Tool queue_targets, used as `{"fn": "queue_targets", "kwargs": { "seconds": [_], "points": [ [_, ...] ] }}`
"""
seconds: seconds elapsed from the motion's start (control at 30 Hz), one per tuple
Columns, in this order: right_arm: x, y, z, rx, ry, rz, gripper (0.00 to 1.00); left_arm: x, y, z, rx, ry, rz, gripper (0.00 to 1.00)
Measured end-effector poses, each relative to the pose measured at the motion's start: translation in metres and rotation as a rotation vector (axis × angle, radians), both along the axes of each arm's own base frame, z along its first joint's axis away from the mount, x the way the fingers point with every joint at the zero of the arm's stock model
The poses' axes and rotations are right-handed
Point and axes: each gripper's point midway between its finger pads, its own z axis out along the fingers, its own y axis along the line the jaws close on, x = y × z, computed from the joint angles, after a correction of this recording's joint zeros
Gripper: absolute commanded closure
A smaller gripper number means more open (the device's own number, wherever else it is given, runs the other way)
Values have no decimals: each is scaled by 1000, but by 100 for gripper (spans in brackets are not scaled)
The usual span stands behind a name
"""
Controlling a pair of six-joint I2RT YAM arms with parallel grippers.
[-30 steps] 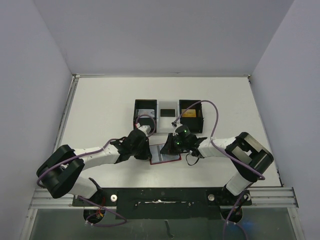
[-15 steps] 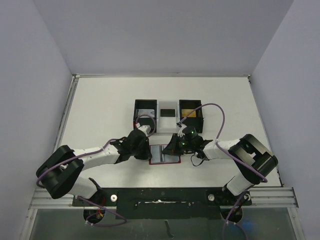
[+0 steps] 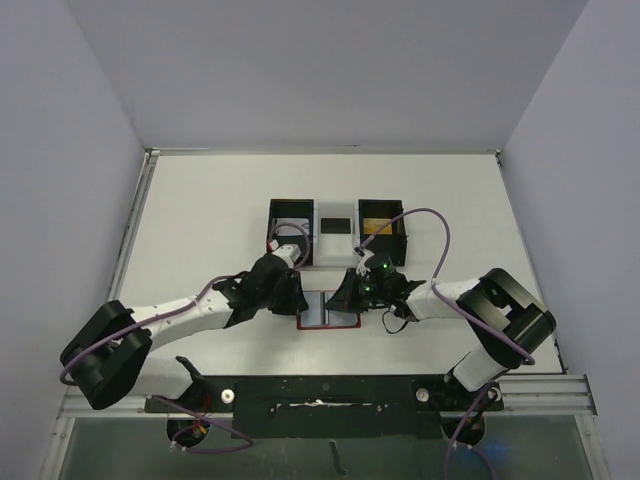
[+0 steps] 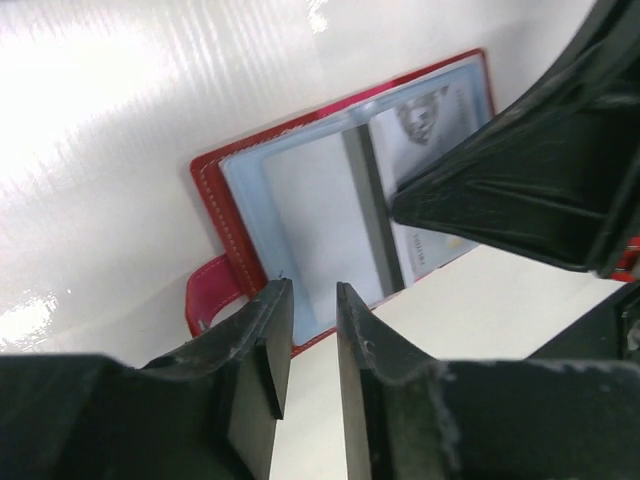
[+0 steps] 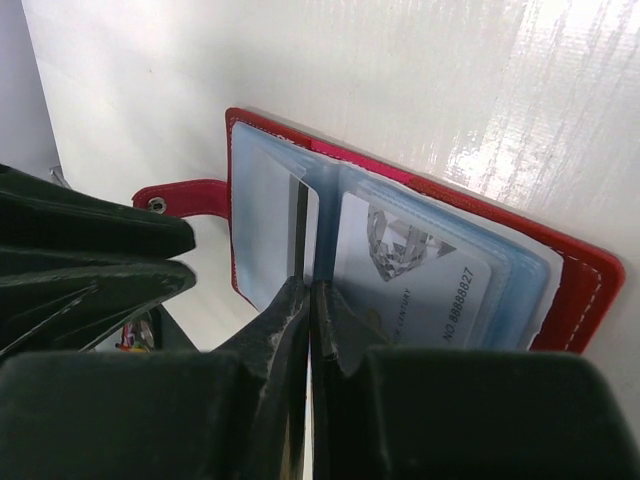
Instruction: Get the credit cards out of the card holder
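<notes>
Right, the card holder lies open on the table, near the middle and on the near side of the bins, its red tab poking out to the left. The right pincer is clenched tight, tips down at the fold, right at the foot of a thin dark edge standing upright there. Whether that is a card or a sleeve, and whether it is actually nipped, I cannot tell. A pale credit card sits tucked in the right-hand pocket. The left pincer is released, jaws just slightly parted with nothing between them, hovering over the holder's left side beside the tab. The danger, as I judge it, is that nothing pins the holder down, so any pull from the right could lift or drag the whole thing. A grip that catches the clear sleeve along with the card would jam it. And these two pincers are very near each other, so a careless sweep could knock them together.
</notes>
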Motion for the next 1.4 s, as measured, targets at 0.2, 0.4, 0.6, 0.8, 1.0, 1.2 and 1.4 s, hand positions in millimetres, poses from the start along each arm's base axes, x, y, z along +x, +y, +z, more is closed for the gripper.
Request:
{"fn": "queue_targets", "kwargs": {
  "seconds": [0.2,0.4,0.6,0.8,1.0,1.2,1.4],
  "points": [
    [0,-1,-1,-4,4,-5,100,3,-13,23,-78,-38,-27,68],
    [0,-1,-1,-5,7,-10,100,1,-27,16,-115,5,-76,86],
    [0,-3,-2,-15,10,-16,100,7,-29,-1,-68,44,-62,90],
    [2,-6,2,-24,0,-34,100,10,-15,-11,4,35,-24,91],
    [3,-6,3,-18,6,-42,96,5,-8,-20,14,36,-20,94],
    [4,-2,9,47,1,-59,84,6,-10,-21,7,35,-20,100],
    [3,2,10,97,12,-57,84,6,-10,-21,8,34,-22,100]
  ]
}}
